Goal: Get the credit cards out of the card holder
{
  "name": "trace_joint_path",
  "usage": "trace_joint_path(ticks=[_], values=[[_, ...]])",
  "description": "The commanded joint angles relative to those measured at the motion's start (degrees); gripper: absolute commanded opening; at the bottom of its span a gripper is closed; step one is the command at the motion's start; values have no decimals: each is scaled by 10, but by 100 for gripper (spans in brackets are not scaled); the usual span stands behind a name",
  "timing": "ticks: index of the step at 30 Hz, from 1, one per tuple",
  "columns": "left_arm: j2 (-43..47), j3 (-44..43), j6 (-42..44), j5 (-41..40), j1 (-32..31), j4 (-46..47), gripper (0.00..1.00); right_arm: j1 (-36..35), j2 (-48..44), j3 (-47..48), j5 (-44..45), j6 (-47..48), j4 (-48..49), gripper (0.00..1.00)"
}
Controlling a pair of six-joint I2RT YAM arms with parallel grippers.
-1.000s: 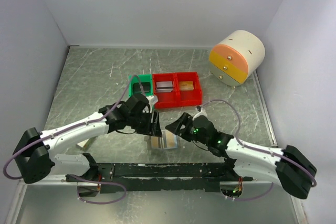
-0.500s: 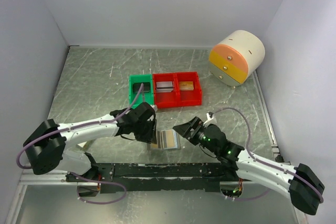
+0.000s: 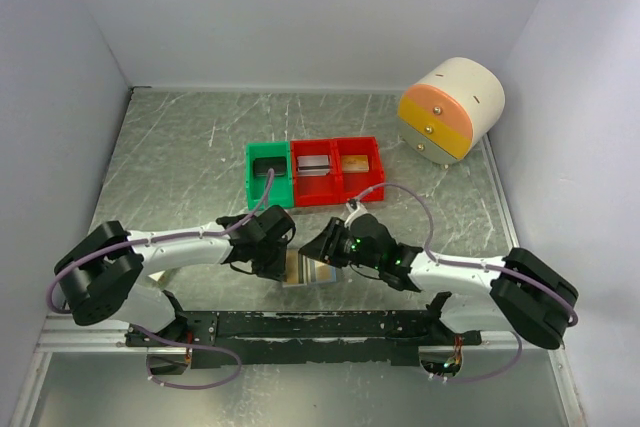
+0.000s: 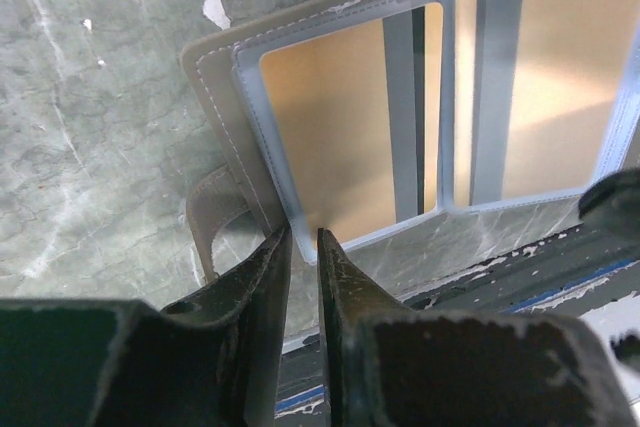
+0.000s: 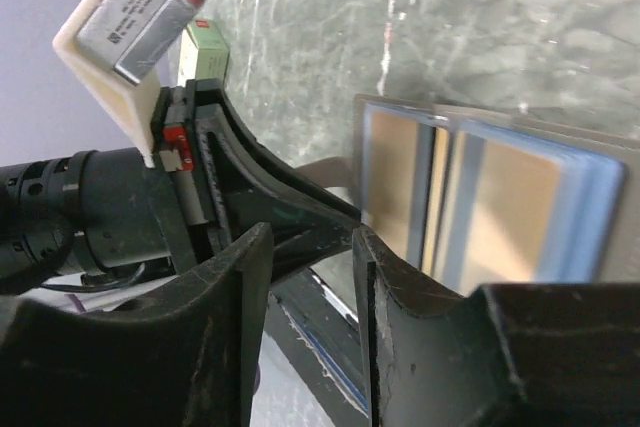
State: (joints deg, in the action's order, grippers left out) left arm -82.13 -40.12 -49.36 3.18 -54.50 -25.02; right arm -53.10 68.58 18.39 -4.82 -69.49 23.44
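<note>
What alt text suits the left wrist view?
An open grey card holder lies on a marbled table, an orange credit card in each of two blue pockets. The left claw has its tips at the nearest pocket corner.

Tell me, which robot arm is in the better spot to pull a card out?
Probably the left. The left gripper, jaws a slit apart, sits at the pocket corner of the card holder, right by the credit cards. The right gripper hangs partly open just above the card holder.
</note>
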Motion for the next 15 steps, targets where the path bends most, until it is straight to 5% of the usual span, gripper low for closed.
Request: trace_joint_path(ticks=[1,15], values=[[17,7,-2,-27,-2,4,28,-23,16,49,16,25,-33,38],[8,2,6,-20,-2,13,27,-36,120,29,4,-10,-14,37]])
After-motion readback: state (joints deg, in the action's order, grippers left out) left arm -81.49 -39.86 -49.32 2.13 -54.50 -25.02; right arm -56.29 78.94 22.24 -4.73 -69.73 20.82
